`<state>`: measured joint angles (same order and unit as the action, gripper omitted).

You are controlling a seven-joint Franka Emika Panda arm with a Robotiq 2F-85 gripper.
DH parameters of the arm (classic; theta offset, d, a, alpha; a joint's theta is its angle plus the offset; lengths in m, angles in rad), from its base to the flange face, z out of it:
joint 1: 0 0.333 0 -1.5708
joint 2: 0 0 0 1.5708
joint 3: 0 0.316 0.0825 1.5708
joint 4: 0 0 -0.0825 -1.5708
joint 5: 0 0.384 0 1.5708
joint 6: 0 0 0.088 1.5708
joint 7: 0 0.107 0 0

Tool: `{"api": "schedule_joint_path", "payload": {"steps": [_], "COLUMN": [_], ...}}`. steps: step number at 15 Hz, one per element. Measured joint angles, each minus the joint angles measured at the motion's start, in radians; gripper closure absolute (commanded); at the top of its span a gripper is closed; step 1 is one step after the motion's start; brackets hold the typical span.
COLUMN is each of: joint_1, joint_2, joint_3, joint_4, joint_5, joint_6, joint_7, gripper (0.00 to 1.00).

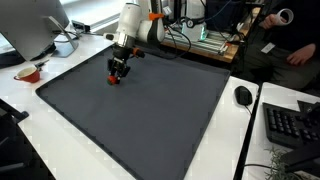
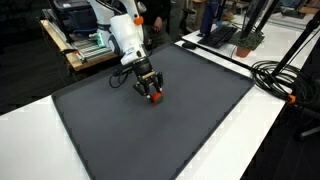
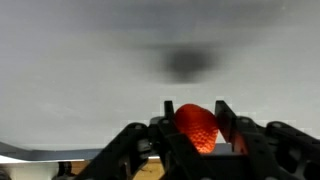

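Jaws fill the wrist view's foreground, drawn narrow on a red object (image 3: 197, 127) pinched between them. In both exterior views it hangs low over the grey surface (image 1: 150, 115), near its middle; whether it touches, I cannot tell. A mouse (image 1: 243, 95) lies well apart.

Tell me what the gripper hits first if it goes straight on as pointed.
The dark mat, right below the gripper. The red object between its fingers would probably touch before the fingers do. The shadow in the wrist view suggests a gap, though depth is unclear.
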<state>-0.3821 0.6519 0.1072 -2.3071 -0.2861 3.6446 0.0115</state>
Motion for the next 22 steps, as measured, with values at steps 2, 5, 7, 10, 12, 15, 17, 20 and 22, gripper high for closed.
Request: {"api": "schedule_joint_path", "payload": {"steps": [2,5,7,10,12,15,17,20,22], "joint_1": [0.009,0.024,0.035,0.051,0.058,0.061,0.059,0.04,-0.027], "joint_2": [0.004,0.016,0.022,0.027,0.028,0.028,0.026,0.006,-0.039], "joint_3": [-0.003,-0.004,-0.011,-0.029,-0.039,-0.044,-0.045,-0.041,0.001], "joint_4": [0.0,0.0,0.0,0.0,0.0,0.0,0.0,-0.002,-0.021], "joint_5": [0.0,0.0,0.001,0.002,0.002,0.002,0.002,-0.001,-0.036], "joint_6": [0.0,0.0,0.0,-0.006,-0.014,-0.027,-0.04,-0.076,-0.129], "joint_7": [0.0,0.0,-0.001,-0.002,-0.003,-0.003,-0.003,-0.002,0.009], "gripper": [0.8,0.8,0.8,0.6,0.29,0.08,0.0,0.0,0.0]}}
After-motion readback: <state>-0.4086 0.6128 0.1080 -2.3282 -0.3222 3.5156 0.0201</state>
